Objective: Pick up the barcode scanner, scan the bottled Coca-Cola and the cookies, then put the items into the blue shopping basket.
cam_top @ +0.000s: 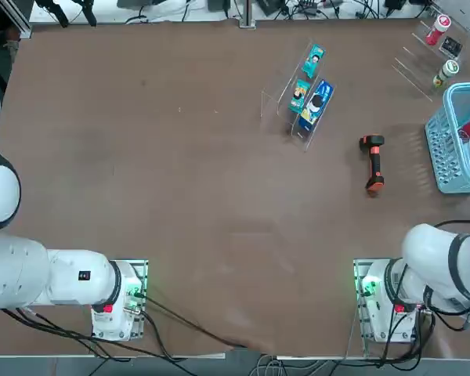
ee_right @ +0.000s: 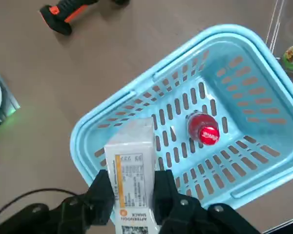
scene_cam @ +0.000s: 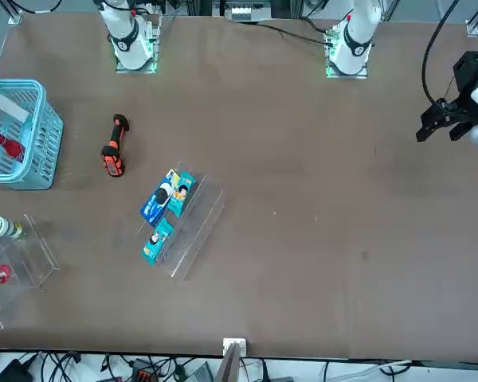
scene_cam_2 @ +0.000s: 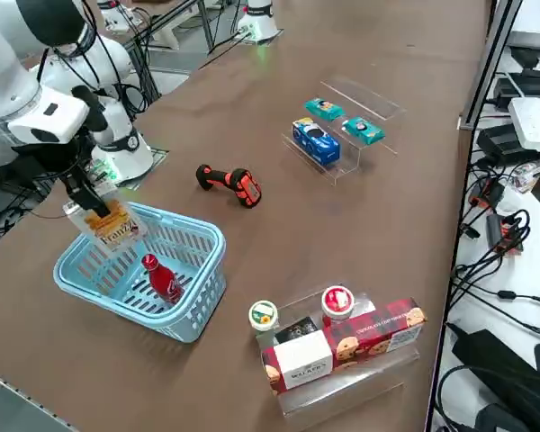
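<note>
Clear plastic stand [scene_cam_2: 346, 160] carries a blue box with a white round mark [scene_cam_2: 316, 141] and two small teal packets [scene_cam_2: 364, 130]. Second clear stand [scene_cam_2: 378, 382], beyond the basket from the robot: long red-checked box with cookie pictures [scene_cam_2: 373, 335], small black box [scene_cam_2: 297, 329], container with red-and-white lid [scene_cam_2: 337, 302], container with green-and-white lid [scene_cam_2: 263, 315]. Black pistol-shaped scanner with orange-red trim [cam_top: 374, 163] lies on the brown surface [cam_top: 196, 157], between first stand and basket, apart from both.

Light blue lattice-walled plastic basket [scene_cam_2: 198, 297] stands upright; red-capped slim Coca-Cola bottle, dark red [ee_right: 203, 128], is inside on the slotted floor. Basket's rim sits under the right arm's reach.

Flat white cookie box with orange-yellow picture [scene_cam_2: 117, 225]: up at the basket's robot-side end, long and tilted, barcode label on its narrow side. Right pincer [ee_right: 134, 197] closed on it, one finger each side. Can't tell if box touches basket.
</note>
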Robot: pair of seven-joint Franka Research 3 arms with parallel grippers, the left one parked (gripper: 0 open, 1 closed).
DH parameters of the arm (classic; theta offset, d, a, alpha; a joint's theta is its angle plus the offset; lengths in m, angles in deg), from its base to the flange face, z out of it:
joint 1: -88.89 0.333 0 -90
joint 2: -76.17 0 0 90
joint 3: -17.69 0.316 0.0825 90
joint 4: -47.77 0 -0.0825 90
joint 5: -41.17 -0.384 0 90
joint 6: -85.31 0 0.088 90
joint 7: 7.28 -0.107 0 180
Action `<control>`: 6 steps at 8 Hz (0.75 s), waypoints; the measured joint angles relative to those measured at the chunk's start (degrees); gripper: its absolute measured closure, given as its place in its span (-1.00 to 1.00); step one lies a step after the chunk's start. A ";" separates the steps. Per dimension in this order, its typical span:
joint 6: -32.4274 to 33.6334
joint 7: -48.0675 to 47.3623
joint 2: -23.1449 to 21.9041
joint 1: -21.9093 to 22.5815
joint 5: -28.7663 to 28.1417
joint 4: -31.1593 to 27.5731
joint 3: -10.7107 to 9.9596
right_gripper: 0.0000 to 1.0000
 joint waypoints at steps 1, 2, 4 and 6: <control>-1.60 0.18 0.08 -0.42 0.00 -1.02 0.07 0.13; -2.90 0.35 0.36 -0.90 0.01 -1.85 0.07 0.13; -5.72 0.55 2.17 -1.23 0.00 -3.21 0.15 0.12; -8.58 0.56 5.15 -1.24 0.00 -3.78 0.41 0.10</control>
